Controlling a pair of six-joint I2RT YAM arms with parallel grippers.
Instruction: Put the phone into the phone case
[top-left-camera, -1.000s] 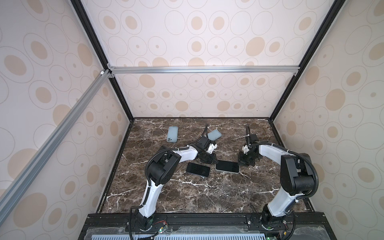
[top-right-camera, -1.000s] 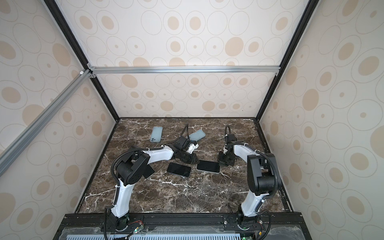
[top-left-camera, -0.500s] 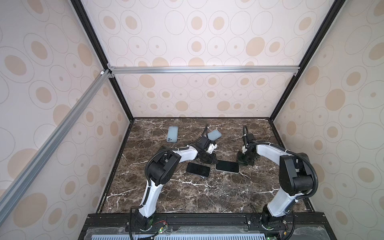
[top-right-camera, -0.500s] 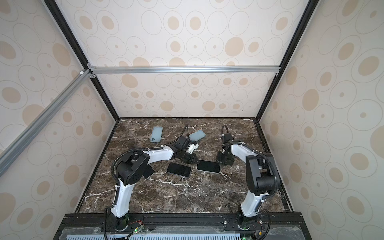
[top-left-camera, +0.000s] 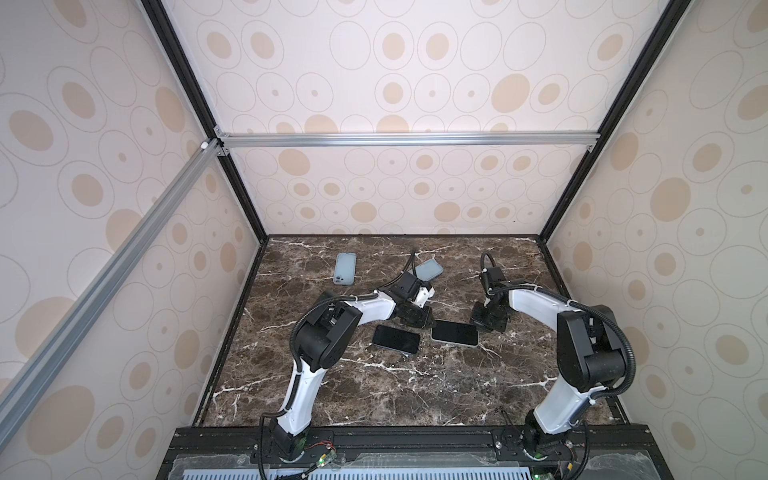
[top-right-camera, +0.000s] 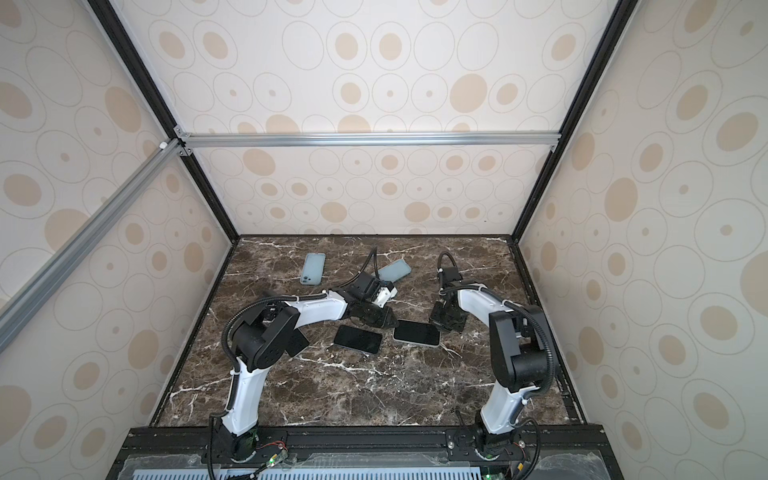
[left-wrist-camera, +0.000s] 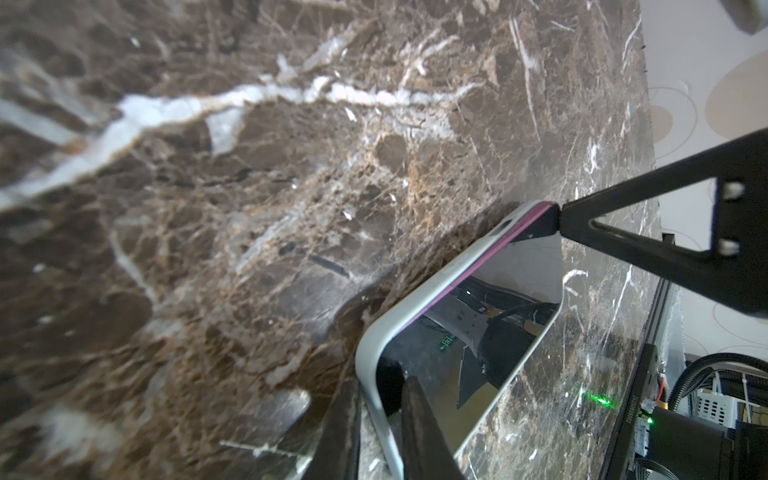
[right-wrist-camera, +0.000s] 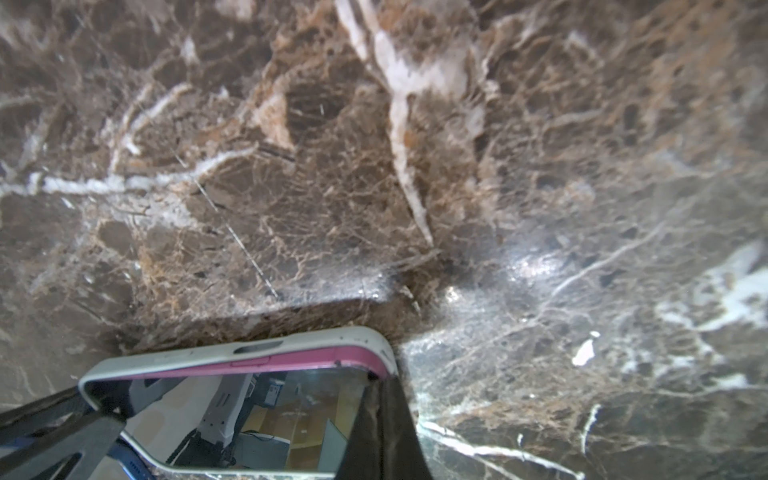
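The phone lies screen up at mid-table inside a pale grey phone case. Its pink edge shows along the case's rim. My left gripper is part open around the case's rim at the phone's left end, with one finger outside the rim and one on the glass. My right gripper is shut, and its tip rests on the phone's corner at the right end. It holds nothing.
A bare black phone lies just left of the cased one. Two light-blue cases sit further back, one at back left and one behind the left wrist. Patterned enclosure walls close in the marble table.
The right gripper has turned slightly at the cased phone's right end and closed fully. The left arm and the phones have stayed put.
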